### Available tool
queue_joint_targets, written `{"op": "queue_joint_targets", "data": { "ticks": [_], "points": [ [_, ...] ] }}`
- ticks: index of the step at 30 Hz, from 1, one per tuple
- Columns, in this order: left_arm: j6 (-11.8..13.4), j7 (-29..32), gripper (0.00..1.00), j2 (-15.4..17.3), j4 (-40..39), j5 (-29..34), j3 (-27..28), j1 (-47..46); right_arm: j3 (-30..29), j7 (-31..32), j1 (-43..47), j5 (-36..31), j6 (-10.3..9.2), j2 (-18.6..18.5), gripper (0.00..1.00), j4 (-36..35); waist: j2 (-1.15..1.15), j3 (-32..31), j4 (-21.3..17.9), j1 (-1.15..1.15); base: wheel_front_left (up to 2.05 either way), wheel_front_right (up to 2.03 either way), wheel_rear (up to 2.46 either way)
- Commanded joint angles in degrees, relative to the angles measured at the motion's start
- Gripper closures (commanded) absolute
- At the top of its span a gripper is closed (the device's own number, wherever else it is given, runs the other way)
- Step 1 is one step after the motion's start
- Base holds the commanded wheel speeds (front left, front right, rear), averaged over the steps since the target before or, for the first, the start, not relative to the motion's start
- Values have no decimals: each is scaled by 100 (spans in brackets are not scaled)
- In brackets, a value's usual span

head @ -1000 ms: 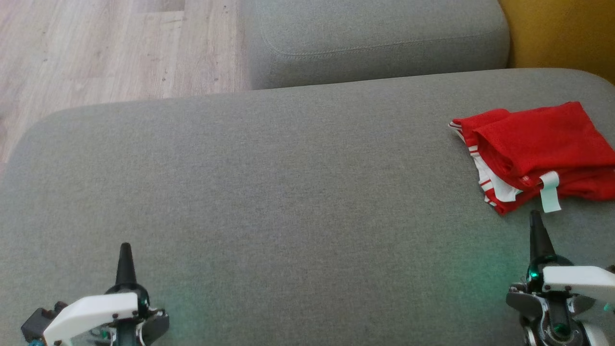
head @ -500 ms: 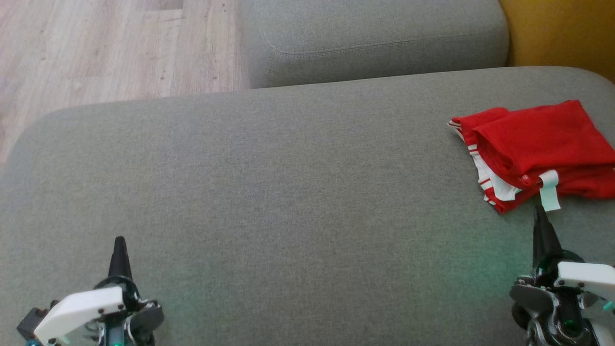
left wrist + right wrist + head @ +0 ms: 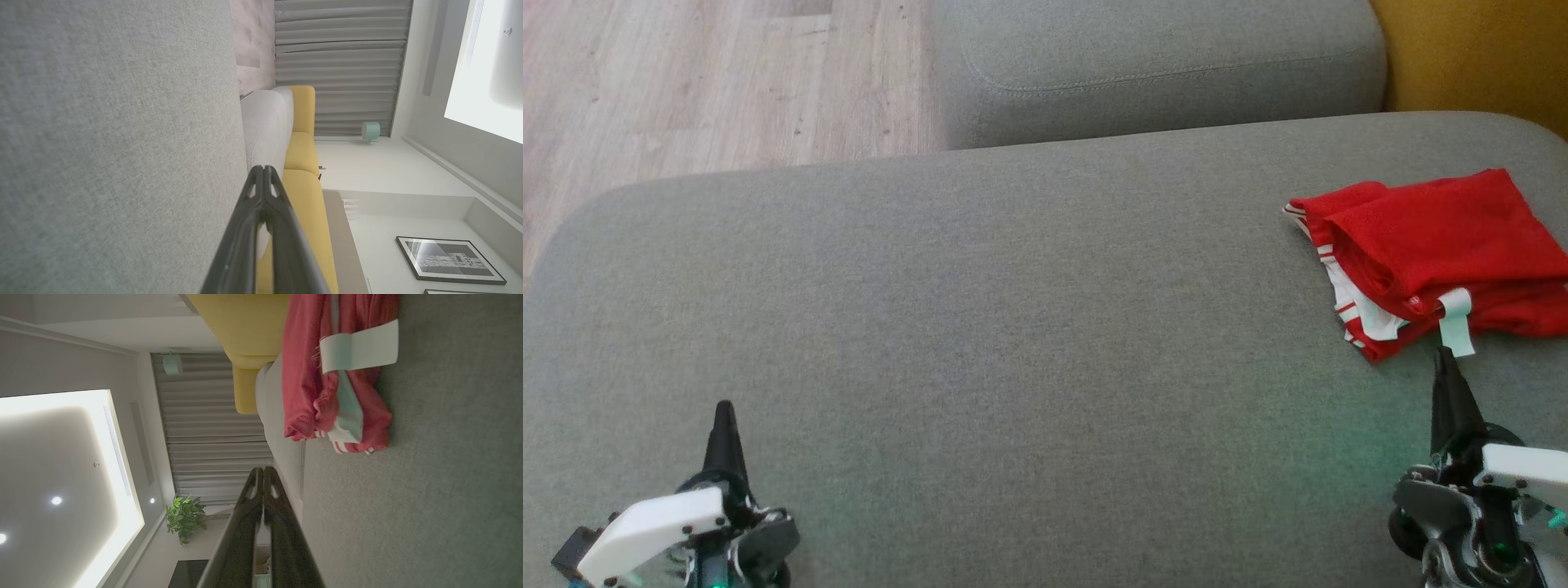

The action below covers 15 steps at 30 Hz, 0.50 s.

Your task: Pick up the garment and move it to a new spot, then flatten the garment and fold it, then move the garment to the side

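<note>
The right hand (image 3: 1445,354) has its two dark fingers pressed together to one point and holds nothing, low over the grey sofa seat (image 3: 1013,327). Just ahead of its tip lies the pale care tag (image 3: 1456,324) of the red garment (image 3: 1437,237). The right wrist view shows a strip of grey seat between tip and cloth. The garment lies folded in a loose bundle, its white-striped edge turned toward the left hand's side, and it runs off to the right hand's outer side. The left hand (image 3: 722,407) is likewise closed tight and empty, with bare upholstery ahead of it, well apart from the garment. Beyond both hands stands a second grey cushion (image 3: 1160,65). There is wooden floor (image 3: 686,82) far ahead of the left hand and a yellow sofa (image 3: 1478,57) past the garment.
</note>
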Motion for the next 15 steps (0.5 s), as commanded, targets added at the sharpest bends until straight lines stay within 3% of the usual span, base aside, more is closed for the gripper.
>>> {"op": "queue_joint_targets", "data": {
  "ticks": [1, 15],
  "points": [
    [-38, 41, 100, 27, -210, -32, 226, -296, 114, 40, -320, 40, -4, -32, 100, -222, 0, 0, 0, 0, 0, 0, 0],
    [-38, 41, 100, 27, -211, -32, 226, -296, 114, 39, -320, 40, -4, -32, 100, -222, 0, 0, 0, 0, 0, 0, 0]
  ]
}}
